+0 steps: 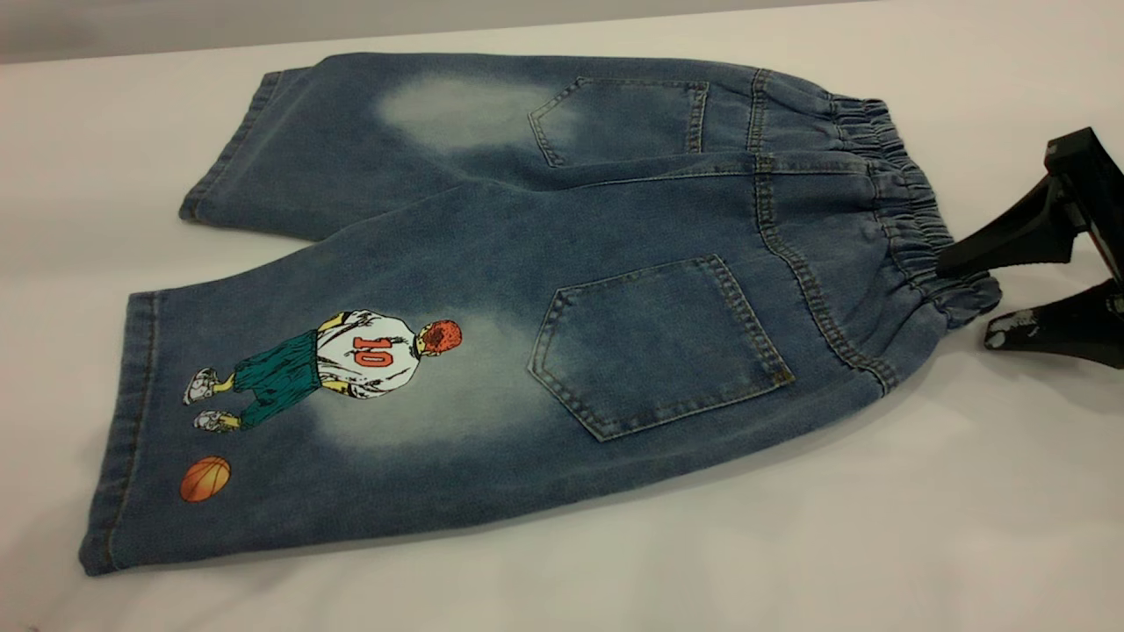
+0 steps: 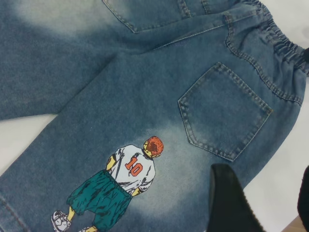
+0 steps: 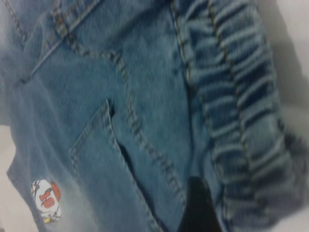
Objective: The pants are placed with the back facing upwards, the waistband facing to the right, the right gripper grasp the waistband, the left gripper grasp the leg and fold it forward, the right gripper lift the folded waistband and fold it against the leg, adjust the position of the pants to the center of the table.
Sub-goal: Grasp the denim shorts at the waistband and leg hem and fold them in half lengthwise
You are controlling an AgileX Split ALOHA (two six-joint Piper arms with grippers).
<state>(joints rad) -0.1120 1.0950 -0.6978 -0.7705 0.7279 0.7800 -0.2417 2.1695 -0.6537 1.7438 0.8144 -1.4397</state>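
The pants [image 1: 544, 263] lie flat on the table [image 1: 790, 544], back up, with both patch pockets showing. The gathered waistband [image 1: 904, 202] points right. The printed leg [image 1: 351, 386] is the near one and reaches left. My right gripper [image 1: 966, 300] is open at the waistband's near corner, with one finger on top of the band and the scuffed one on the table beside it. In the right wrist view only one finger [image 3: 198, 208] shows over the denim next to the waistband [image 3: 246, 121]. My left gripper [image 2: 265, 208] hovers open over the near edge of the pants [image 2: 145, 96], below the pocket, holding nothing.
The plain leg [image 1: 351, 132] with a faded patch lies at the far side, partly under the printed one. White table surface runs all round the pants. A brown strip [image 2: 295, 225] shows past the table's edge in the left wrist view.
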